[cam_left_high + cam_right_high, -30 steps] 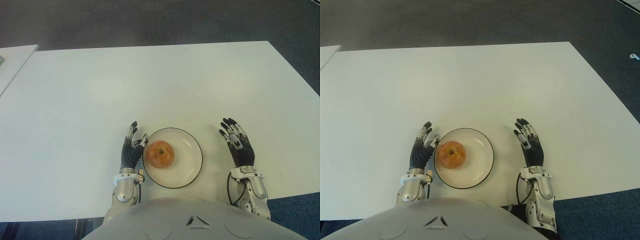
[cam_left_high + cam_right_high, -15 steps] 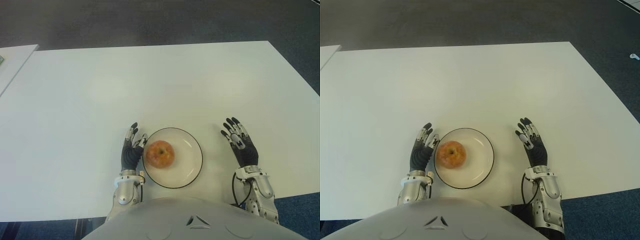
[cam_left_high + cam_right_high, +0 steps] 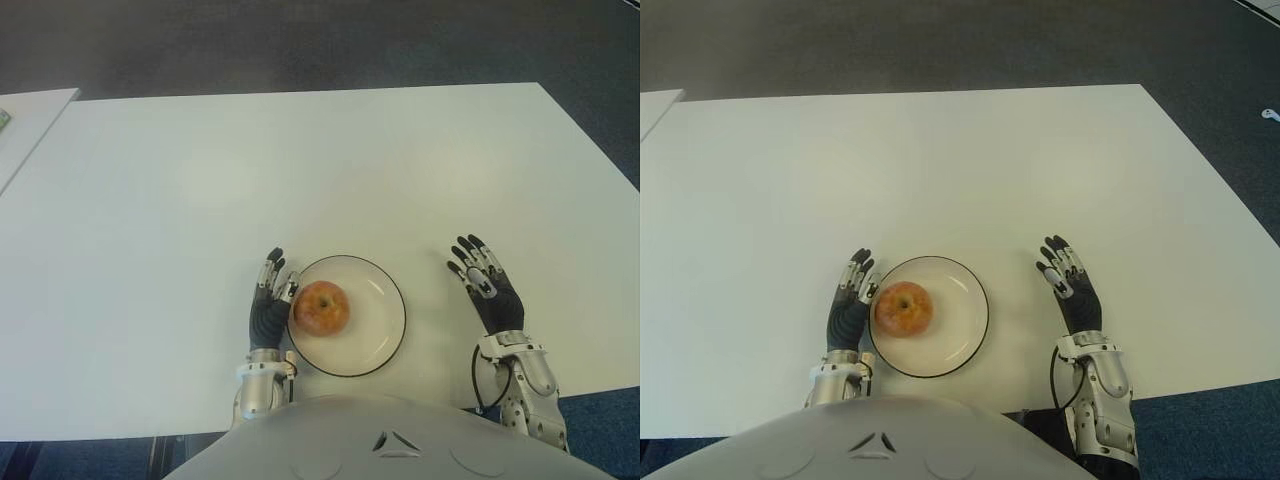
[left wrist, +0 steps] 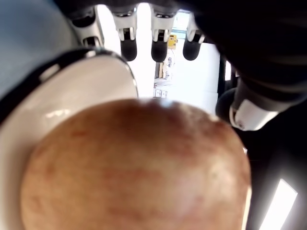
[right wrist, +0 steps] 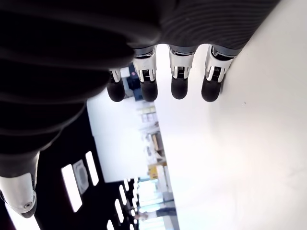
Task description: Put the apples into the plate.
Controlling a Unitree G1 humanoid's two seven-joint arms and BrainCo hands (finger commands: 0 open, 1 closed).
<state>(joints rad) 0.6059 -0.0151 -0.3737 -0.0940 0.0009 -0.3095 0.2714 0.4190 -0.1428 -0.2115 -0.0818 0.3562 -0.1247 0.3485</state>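
Observation:
One red-yellow apple (image 3: pixel 320 308) sits in the left half of the white, dark-rimmed plate (image 3: pixel 380 320) near the table's front edge. My left hand (image 3: pixel 270 300) stands just left of the plate, fingers straight and open, close beside the apple without gripping it. The left wrist view is filled by the apple (image 4: pixel 134 167) on the plate's rim (image 4: pixel 57 81), with my fingertips (image 4: pixel 158 50) extended past it. My right hand (image 3: pixel 485 290) is open to the right of the plate, apart from it, holding nothing; its fingers (image 5: pixel 177 76) are stretched out.
The white table (image 3: pixel 300 170) stretches wide behind the plate. A second white surface's edge (image 3: pixel 25 125) shows at the far left. Dark carpet (image 3: pixel 320 40) lies beyond the table.
The right hand has drifted slightly to the right. The left hand has shifted a little right, closer to the apple. The apple and plate have not moved.

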